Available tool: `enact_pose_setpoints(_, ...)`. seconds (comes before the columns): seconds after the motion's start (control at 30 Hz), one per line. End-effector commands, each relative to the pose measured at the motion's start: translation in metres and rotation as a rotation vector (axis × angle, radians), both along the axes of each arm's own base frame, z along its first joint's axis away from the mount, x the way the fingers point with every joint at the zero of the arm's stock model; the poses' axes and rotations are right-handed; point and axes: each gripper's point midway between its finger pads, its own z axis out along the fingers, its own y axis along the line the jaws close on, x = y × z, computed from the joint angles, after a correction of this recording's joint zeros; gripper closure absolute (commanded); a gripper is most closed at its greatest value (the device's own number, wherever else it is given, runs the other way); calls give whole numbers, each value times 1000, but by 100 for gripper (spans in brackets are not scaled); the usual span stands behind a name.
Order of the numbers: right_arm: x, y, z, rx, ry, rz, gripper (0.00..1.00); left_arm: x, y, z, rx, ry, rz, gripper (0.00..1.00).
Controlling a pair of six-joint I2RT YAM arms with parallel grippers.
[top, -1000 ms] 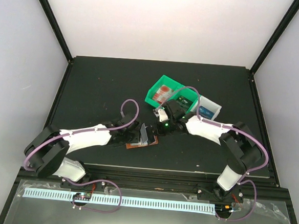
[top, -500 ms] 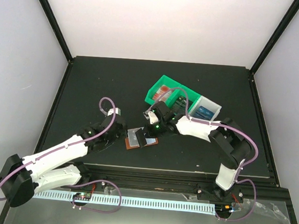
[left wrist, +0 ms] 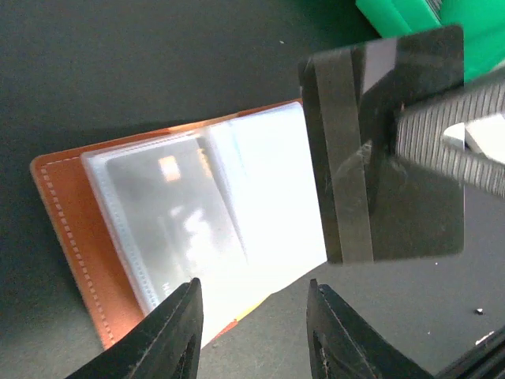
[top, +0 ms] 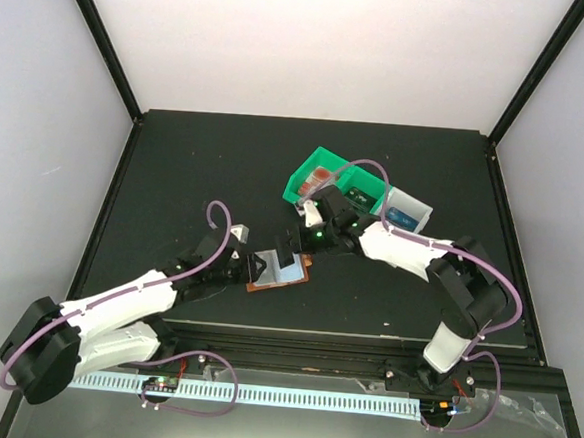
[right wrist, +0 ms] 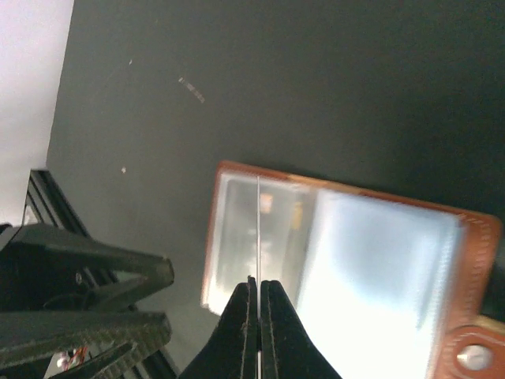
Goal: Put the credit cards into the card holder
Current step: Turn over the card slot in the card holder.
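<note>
Holding a dark card over the open card holder

The card holder (top: 266,275) lay open and flat on the black tabletop (top: 195,172), near the front edge and between the two arms. Its brown leather cover faced down and its clear plastic sleeves faced up. In the right wrist view its snap button (right wrist: 473,357) showed at the lower right corner.

The right jaws were clamped together on a dark credit card (left wrist: 371,189). One ribbed finger (left wrist: 450,126) pressed against the card's face in the left wrist view. The card stood on edge above the sleeves. From the right wrist it showed only as a thin line (right wrist: 258,229) running up from the closed fingertips across the holder's left half. Whether its lower edge touched a sleeve could not be told.

The left jaws stood apart with nothing between them. Their fingers (left wrist: 175,335) hovered just beside the holder's near edge.

Behind the right arm sat a green bin (top: 296,187) with a red card (top: 319,181) inside. Just beside it stood a white bin (top: 416,203) holding a blue card (top: 402,219).
</note>
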Motion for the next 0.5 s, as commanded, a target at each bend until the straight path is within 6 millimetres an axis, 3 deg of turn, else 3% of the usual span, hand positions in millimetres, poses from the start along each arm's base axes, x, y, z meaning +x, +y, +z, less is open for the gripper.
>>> enact_pose_setpoints(0.0,10,-10,-2,41,-7,-32,99,6,-16,5,-41,-26,-68,62)
enact_pose_setpoints(0.17,8,-5,-5,83,18,-15,99,9,-12,-19,19,46,-56,73)
enact_pose_setpoints(0.3,4,1,-8,127,53,3,99,11,9,-33,108,75,28,83)
enact_pose_setpoints(0.47,3,5,-24,123,103,7,99,3,16,-46,118,90,37,84)
